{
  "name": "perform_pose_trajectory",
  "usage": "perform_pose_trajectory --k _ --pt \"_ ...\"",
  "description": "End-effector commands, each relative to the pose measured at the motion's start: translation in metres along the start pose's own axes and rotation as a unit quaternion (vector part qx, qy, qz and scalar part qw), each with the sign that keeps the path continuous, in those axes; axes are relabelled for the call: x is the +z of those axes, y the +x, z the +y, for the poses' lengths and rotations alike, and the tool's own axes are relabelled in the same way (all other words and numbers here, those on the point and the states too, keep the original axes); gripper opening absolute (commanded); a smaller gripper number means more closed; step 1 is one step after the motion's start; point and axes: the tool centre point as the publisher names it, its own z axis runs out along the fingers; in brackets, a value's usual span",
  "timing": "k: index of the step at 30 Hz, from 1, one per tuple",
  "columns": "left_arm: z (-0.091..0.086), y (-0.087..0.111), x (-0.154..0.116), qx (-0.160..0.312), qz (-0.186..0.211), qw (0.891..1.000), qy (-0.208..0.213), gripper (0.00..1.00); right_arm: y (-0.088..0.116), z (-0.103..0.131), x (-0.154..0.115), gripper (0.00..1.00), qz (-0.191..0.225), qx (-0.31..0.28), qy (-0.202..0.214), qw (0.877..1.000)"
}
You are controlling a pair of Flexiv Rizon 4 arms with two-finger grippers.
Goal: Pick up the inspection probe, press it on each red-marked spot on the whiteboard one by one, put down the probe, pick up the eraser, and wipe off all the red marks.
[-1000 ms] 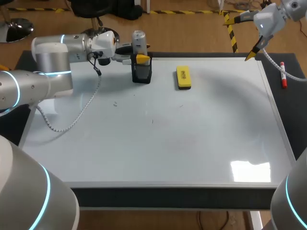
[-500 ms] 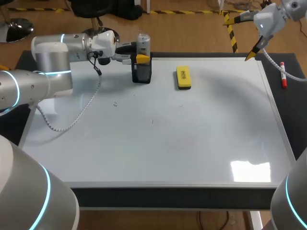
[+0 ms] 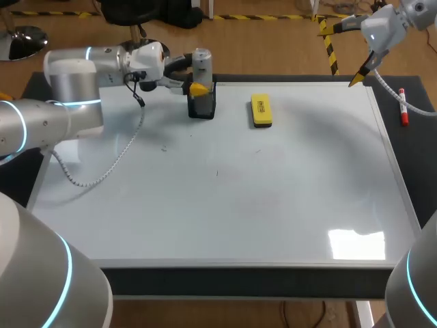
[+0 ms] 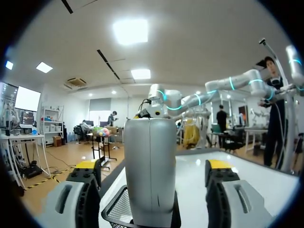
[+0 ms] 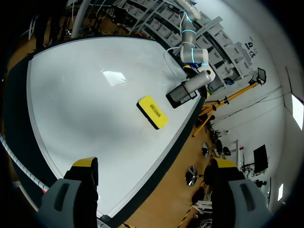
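The inspection probe (image 3: 200,63), a grey cylinder, stands upright in a black mesh holder (image 3: 202,104) at the whiteboard's (image 3: 225,205) far edge. My left gripper (image 3: 194,78) is level with the probe and open. In the left wrist view the probe (image 4: 150,142) rises between the fingers of the left gripper (image 4: 153,166), with a gap on each side. The yellow eraser (image 3: 261,111) lies on the board to the right of the holder. My right gripper (image 3: 339,55) hangs open and holds nothing over the board's far right corner. From the right wrist view, the right gripper (image 5: 154,164) looks down on the eraser (image 5: 153,112).
A red marker (image 3: 403,107) lies on the dark table right of the board. A coiled cable (image 3: 102,167) from the left arm droops onto the board's left part. A few tiny dark specks (image 3: 164,147) show near the board's middle left.
The left gripper's fingers have spread away from the probe, which now stands free in the holder. The right arm has not moved.
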Motion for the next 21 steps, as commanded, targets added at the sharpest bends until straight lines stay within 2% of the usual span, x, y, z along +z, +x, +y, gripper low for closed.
perform_pose_trajectory --k 1,8,21 --pt "-0.009 0.007 0.000 0.006 -0.008 1.000 -0.007 1.00 0.000 0.000 -0.001 1.00 0.003 -0.001 0.001 1.000" --pt "-0.019 0.008 -0.006 0.015 -0.022 1.000 -0.014 1.00 0.000 0.000 -0.001 1.00 0.003 -0.001 0.001 1.000" --pt "-0.039 0.013 -0.033 0.025 -0.084 0.996 -0.013 1.00 0.000 0.000 -0.001 1.00 0.003 -0.001 0.001 1.000"
